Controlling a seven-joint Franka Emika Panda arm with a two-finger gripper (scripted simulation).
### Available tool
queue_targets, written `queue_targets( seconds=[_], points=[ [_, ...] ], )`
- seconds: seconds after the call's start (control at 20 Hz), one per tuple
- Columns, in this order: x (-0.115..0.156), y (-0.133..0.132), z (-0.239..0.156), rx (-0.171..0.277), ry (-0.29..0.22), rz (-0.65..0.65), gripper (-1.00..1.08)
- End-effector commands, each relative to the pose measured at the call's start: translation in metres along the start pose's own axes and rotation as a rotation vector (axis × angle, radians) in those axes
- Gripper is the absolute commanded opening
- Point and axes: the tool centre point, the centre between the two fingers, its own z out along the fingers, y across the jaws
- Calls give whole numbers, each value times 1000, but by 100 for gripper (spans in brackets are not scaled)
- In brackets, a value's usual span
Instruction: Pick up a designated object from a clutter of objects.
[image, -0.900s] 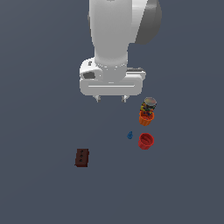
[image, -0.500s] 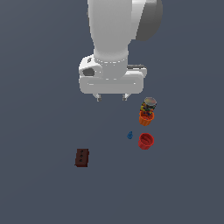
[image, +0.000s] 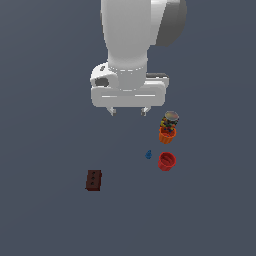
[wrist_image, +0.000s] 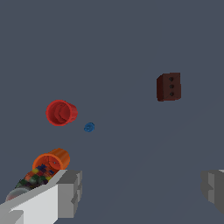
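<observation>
- Tiny bright blue piece (image: 148, 154) (wrist_image: 89, 127): slightly elongated, irregular, far smaller than the cups; lying on the dark grey tabletop (image: 45, 125), just beside the red plastic cup (image: 167, 161).
- White gripper (image: 129, 111): jaws spread wide, empty, raised above the piece.

This is no real room but a make-believe one drawn by a computer. The ground (image: 45, 125) is one flat grey-blue colour everywhere, smooth, with no walls or furniture to see. A few simple toy-like things sit on it, like a red cup (image: 167, 161) and a dark brick (image: 93, 180), all looking painted and plain.
</observation>
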Motion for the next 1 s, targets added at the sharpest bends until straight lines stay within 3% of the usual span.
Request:
queue_targets(
  seconds=[0.0,0.4,0.95],
  points=[
    [2,-3,7,-3,-1,-25,100],
    [10,-20,54,-19,-5,-194,100],
    [10,-64,158,-31,-15,-581,100]
  ],
)
